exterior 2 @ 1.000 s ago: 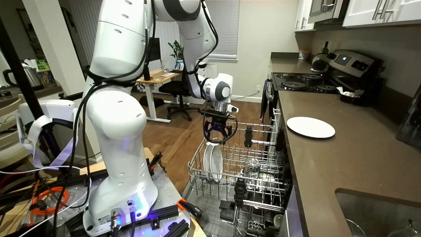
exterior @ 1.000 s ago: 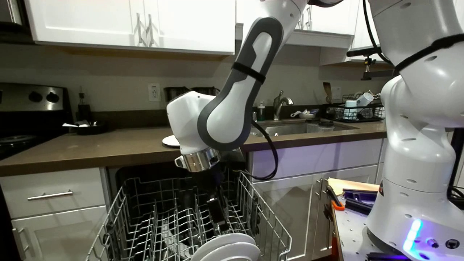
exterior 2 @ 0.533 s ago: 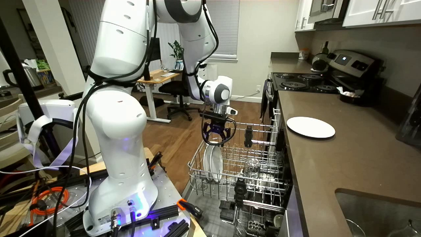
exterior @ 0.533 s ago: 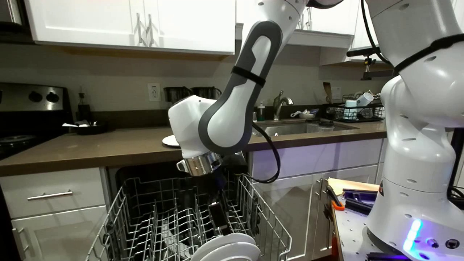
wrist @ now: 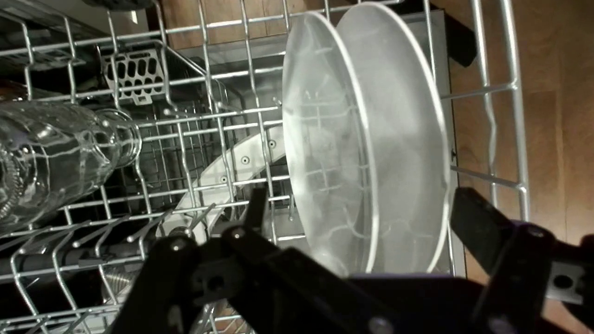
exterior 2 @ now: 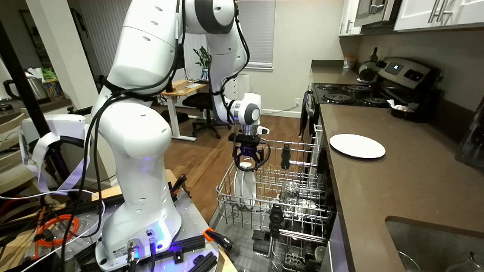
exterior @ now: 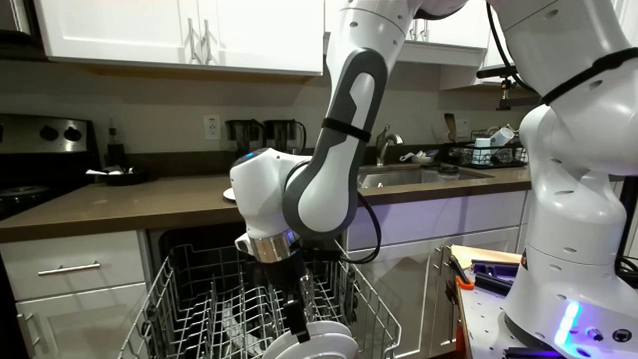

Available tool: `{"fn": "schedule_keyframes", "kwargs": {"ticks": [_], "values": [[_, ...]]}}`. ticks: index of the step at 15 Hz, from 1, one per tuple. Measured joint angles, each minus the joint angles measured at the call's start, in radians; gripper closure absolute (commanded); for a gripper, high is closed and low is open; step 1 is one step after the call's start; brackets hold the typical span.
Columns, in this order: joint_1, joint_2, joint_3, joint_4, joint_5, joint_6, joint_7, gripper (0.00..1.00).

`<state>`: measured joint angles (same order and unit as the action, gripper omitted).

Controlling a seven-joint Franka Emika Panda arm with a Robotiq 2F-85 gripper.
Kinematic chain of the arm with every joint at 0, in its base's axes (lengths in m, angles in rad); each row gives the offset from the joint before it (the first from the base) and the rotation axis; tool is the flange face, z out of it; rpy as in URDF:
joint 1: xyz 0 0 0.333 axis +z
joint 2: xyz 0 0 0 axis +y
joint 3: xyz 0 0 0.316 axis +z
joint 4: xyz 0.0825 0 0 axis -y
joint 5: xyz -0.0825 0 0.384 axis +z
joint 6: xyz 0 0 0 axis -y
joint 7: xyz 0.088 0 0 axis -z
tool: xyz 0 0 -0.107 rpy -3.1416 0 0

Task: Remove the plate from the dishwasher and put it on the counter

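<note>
The fingers (wrist: 478, 227) are spread far apart. In the wrist view they show at the bottom, one at the lower middle and one at the lower right. Between them in that picture, a left plate (wrist: 325, 144) and a right plate (wrist: 408, 144) stand up on their edges, side by side. I cannot tell if the fingers touch them. In an exterior view, the wire rack (exterior: 189, 309) of the dishwasher (exterior: 199, 233) fills the bottom middle of the frame, and both plates stand in it at the very bottom, partly cut off. One black finger shows in front of them there. The white robot arm (exterior: 344, 149) bends down over the rack. A clear glass jar (wrist: 60, 162) is in the rack too, at the left side of the wrist view.

The long brown bench (exterior 2: 416, 177) goes down the right side of an exterior view. A third plate (exterior 2: 357, 146), white, lies flat on it, at the middle right. The sink (exterior 2: 435, 234) is in the lower right corner, and the black stove (exterior 2: 355, 96) is at the upper right.
</note>
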<state>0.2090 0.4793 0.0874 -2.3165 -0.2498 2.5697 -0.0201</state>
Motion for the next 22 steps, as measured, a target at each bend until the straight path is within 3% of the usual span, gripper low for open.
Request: {"fn": "schedule_keyframes", "kwargs": {"ticks": [7,17,22], "values": [[0.024,0.038,-0.031,0.03,-0.02,0.026,0.007,0.0],[-0.031,0.019,0.009,0.101,0.055,-0.146,-0.034,0.0],[-0.037,0.027,0.006,0.109,0.057,-0.13,-0.043,0.0]]}}
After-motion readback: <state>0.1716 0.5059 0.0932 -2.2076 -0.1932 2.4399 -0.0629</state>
